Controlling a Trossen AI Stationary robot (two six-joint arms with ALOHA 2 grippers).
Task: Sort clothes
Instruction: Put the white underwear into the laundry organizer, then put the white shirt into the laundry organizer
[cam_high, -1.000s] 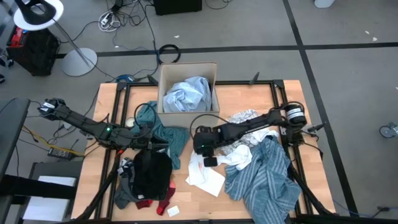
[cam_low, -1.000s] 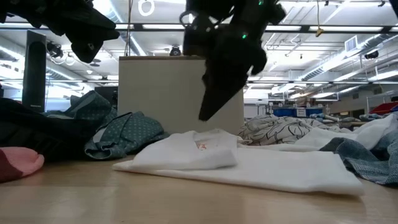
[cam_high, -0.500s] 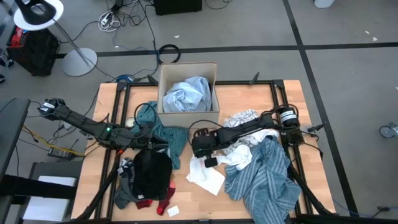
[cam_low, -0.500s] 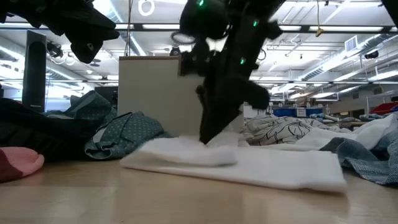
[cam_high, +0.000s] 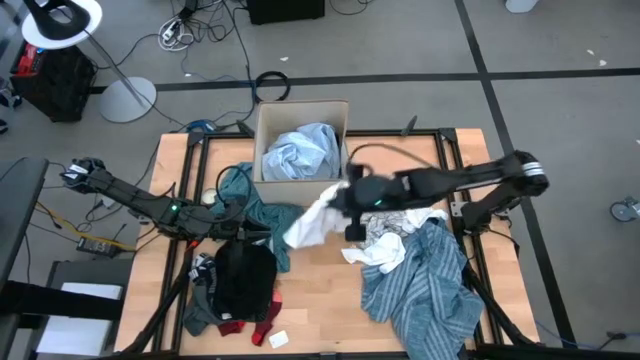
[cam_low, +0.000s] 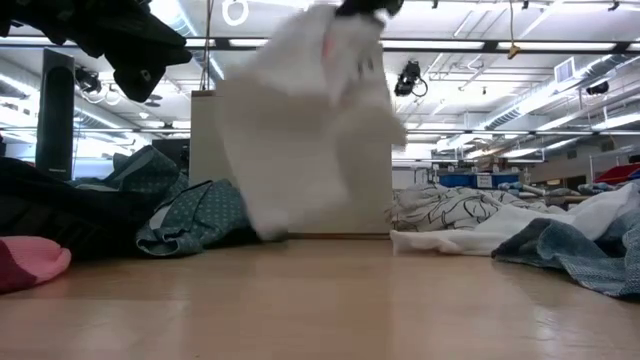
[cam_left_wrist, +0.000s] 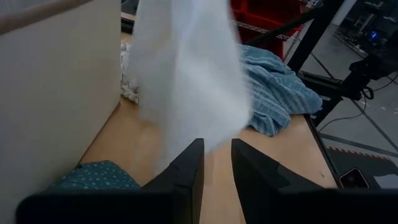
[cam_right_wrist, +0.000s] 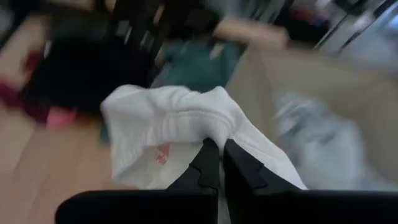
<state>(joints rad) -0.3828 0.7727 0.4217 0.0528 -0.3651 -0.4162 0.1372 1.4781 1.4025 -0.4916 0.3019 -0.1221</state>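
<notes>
My right gripper (cam_high: 347, 200) is shut on a white garment (cam_high: 308, 224), held up near the tan box (cam_high: 300, 110), which has a light-blue shirt (cam_high: 298, 150) lying in it. In the low view the white garment (cam_low: 305, 120) hangs well above the table. My left gripper (cam_high: 264, 234) stands open with a narrow gap and nothing in it, between a teal piece (cam_high: 262, 212) and a black garment (cam_high: 245, 278). A blue-white striped shirt (cam_high: 420, 290), a white piece (cam_high: 380, 252) and a patterned white piece (cam_high: 392, 188) lie at the right. Small red items (cam_high: 245, 326) lie by the near edge. My right gripper pinches a bunched fold of the white garment (cam_right_wrist: 208, 127) between its two fingers. The garment hangs below the gripper in loose folds, lifted clear of the table (cam_low: 320, 300). One layer or several, I cannot tell.
The box stands at the far middle of the table. Clothes lie in heaps at the left and right. Bare wood (cam_high: 320, 300) shows in the near middle. Black frame bars (cam_high: 445, 150) run along the table's sides.
My right gripper has come down onto the white garment lying flat on the table and shut on it. It has then risen and gone toward the far edge and the box. The garment has been lifted off the table and now hangs free.
</notes>
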